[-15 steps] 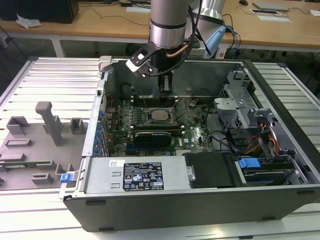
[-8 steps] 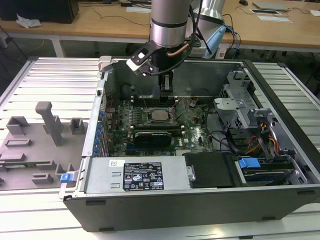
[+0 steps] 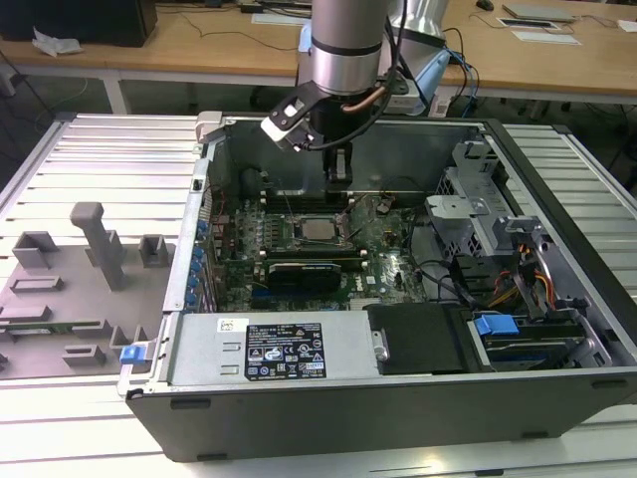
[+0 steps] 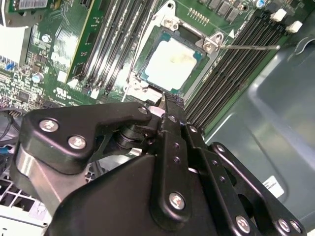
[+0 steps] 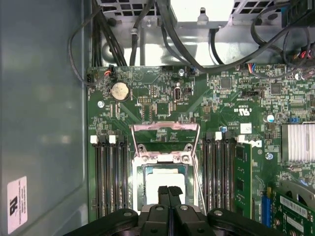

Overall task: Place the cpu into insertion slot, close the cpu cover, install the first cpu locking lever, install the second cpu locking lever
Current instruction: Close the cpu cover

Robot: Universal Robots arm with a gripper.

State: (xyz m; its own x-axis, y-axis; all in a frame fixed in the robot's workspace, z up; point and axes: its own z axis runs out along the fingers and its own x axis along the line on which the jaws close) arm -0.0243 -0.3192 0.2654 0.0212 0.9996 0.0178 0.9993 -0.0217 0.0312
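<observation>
I have the claw (image 5: 169, 189) hanging just above the slot (image 5: 139, 196), fingers pressed together with nothing between them. I judge that gives one narrow tip for pushing rather than gripping. The cpu (image 4: 171, 64) lies flat in the slot, so placing looks done. Just beyond the slot, the cover (image 5: 165, 129) seems swung back on its hinge, leaving the chip exposed, though I can't be sure. A thin lever (image 4: 246, 46) sticks out sideways from the slot's corner, apparently unlatched. Memory slots (image 5: 108, 177) flank the slot on both sides.
</observation>
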